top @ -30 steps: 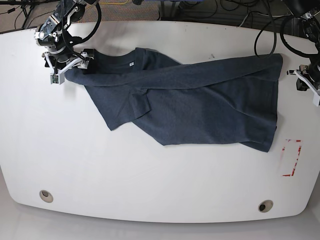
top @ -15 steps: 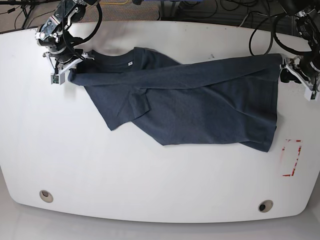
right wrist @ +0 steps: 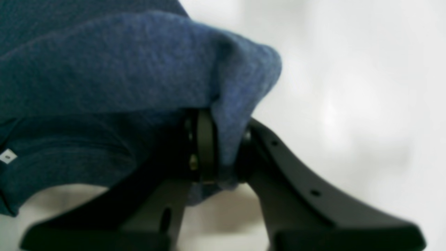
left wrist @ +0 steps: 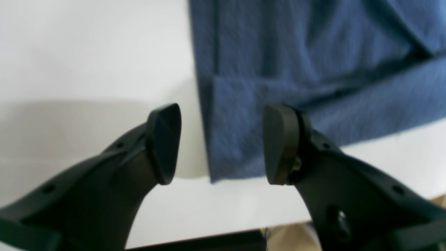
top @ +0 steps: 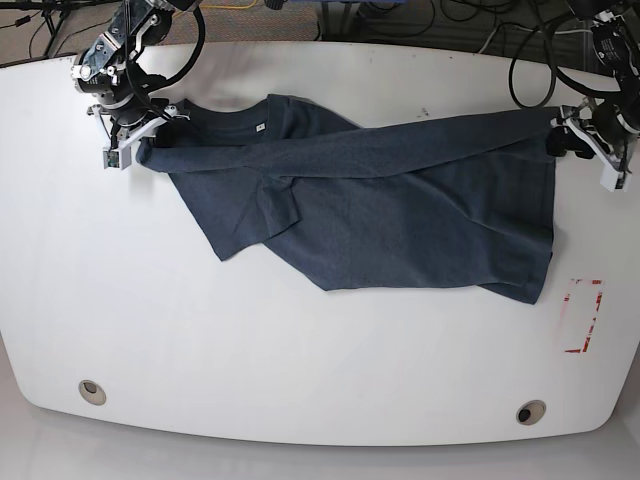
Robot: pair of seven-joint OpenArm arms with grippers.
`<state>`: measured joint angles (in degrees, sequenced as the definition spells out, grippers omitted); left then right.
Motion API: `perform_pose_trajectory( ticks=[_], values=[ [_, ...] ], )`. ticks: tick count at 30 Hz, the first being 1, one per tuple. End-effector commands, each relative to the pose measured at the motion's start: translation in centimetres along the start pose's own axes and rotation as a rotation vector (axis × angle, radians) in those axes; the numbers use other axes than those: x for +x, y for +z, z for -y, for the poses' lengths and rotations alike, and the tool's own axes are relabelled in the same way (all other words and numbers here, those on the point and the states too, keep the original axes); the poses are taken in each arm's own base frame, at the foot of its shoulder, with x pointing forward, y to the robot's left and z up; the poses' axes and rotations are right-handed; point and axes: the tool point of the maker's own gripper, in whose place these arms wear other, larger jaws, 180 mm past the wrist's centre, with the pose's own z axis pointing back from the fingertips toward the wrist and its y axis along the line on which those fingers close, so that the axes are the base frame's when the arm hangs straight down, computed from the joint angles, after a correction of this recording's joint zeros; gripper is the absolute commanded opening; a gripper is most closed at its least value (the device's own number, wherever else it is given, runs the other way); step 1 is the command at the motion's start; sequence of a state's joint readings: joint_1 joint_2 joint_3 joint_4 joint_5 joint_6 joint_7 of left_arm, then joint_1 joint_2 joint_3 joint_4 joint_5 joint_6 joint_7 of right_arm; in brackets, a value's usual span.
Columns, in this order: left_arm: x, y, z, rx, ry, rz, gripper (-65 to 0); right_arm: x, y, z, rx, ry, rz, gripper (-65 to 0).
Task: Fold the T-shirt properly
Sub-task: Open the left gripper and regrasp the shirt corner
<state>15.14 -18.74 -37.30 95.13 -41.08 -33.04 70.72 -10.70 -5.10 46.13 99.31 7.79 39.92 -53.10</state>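
Heathered matt cotton T-shirt point(top: 400, 215) on smooth table point(top: 300, 360).

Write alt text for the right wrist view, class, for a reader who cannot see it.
Close up, the right tool is shut on a bunched fold of the dark blue T-shirt, the cloth pinched between its black fingers. The shirt fills the upper left, with a small white tag at the left edge, over a blurred white table.

The left gripper point(left wrist: 221, 144) fills the lower frame, its two black fingers point(left wrist: 163, 143) spread apart. Between and beyond them lies a folded corner of the blue T-shirt point(left wrist: 313, 69), reaching to the upper right on the white table point(left wrist: 87, 52).
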Motion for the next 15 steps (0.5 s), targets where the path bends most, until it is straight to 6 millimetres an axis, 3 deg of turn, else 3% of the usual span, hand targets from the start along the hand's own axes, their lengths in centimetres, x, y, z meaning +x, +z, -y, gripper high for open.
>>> perform_pose_trajectory(
  ticks=[1, 15],
  values=[
    [1.2, 0.2, 0.3, -0.008, -0.028, 0.031, -30.0, -0.2, 0.1, 0.2, -0.009, 0.008, -0.017, -55.5],
    [-2.4, -1.8, -0.6, 0.032, 0.02, -0.089, -30.3, -0.1, 0.2, 0.3, -0.011, 0.01, -0.015, -55.6]
  ],
)
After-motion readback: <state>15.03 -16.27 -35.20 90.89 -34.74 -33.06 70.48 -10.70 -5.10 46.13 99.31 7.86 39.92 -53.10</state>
